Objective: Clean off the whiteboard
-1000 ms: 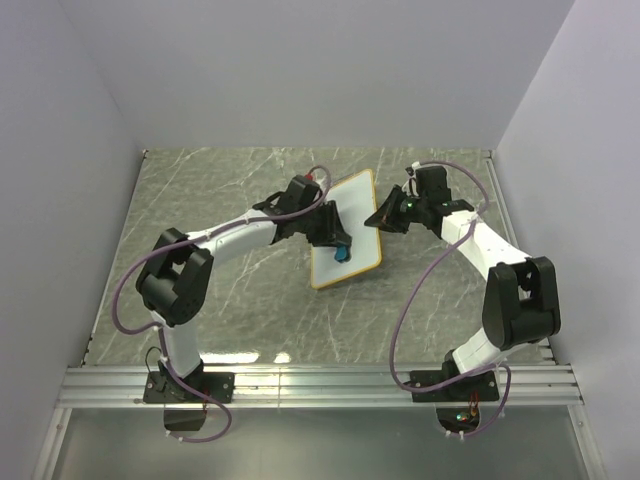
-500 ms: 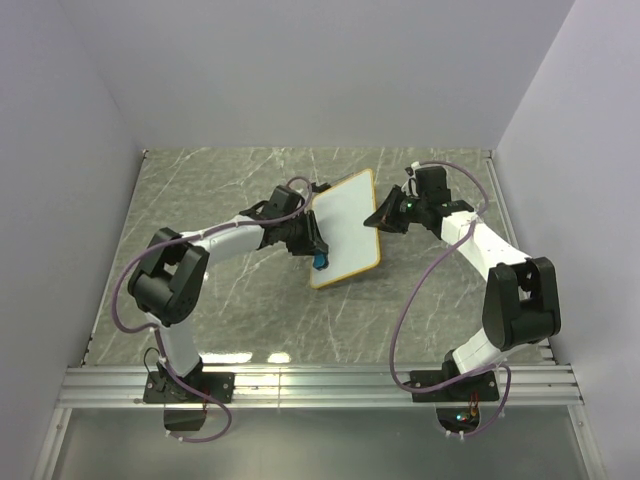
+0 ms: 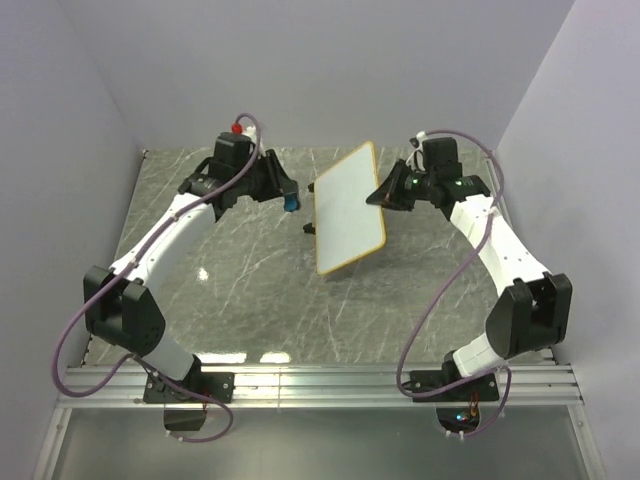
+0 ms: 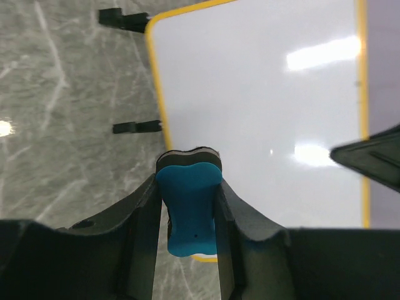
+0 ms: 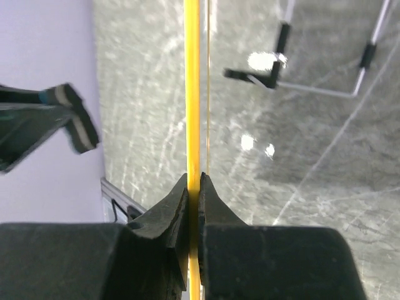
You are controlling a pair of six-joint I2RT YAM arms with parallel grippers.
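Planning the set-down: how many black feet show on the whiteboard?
2. Both stick out from the whiteboard's left edge in the left wrist view: one foot near its top corner, the other foot midway down. More may be hidden.

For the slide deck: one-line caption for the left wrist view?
Left gripper clamps the blue eraser in front of the whiteboard, whose face shows no marks.

The table (image 3: 220,285) is grey, veined like marble, and glossy with bright glare spots. The whiteboard (image 3: 347,208) tilts over it. Whether its lower edge touches is unclear.
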